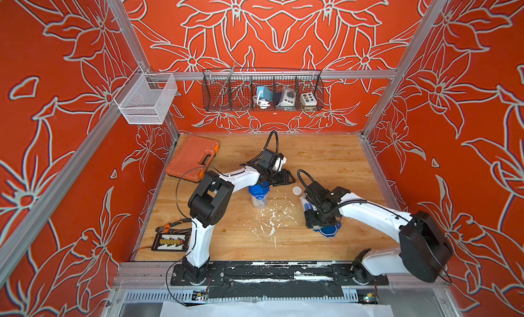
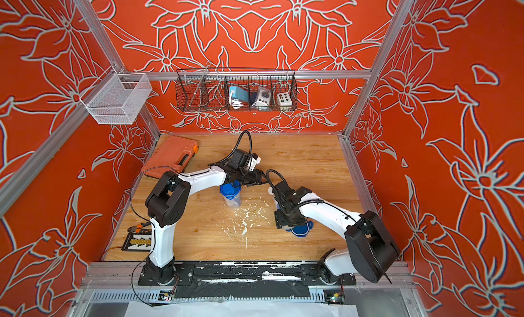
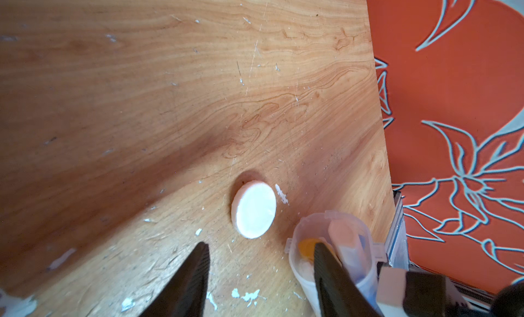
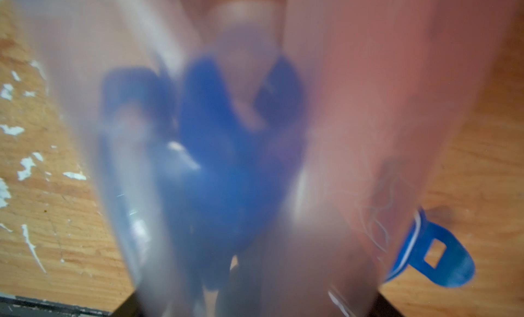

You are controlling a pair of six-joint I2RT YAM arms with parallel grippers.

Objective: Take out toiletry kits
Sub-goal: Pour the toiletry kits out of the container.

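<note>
Nearest, a blue lid (image 1: 329, 232) lies flat on the table (image 1: 326, 159), right of centre. Just beyond it the open jar (image 3: 334, 214) is straddled by the right gripper (image 4: 253, 304); whether its fingers are clamped on the wall cannot be told. Part of a kit is seen inside: a gold cap (image 3: 306, 247) and a white tube (image 3: 343, 236). A white disc (image 3: 255, 209) lies just beyond the jar. Near it the left gripper (image 3: 261, 246) is held with fingers apart and empty. A lidded jar (image 1: 258, 195) stands to the left. The pieces are judged light, stiff and smooth; the tube is best pinched across its body, the low disc across its rim.
</note>
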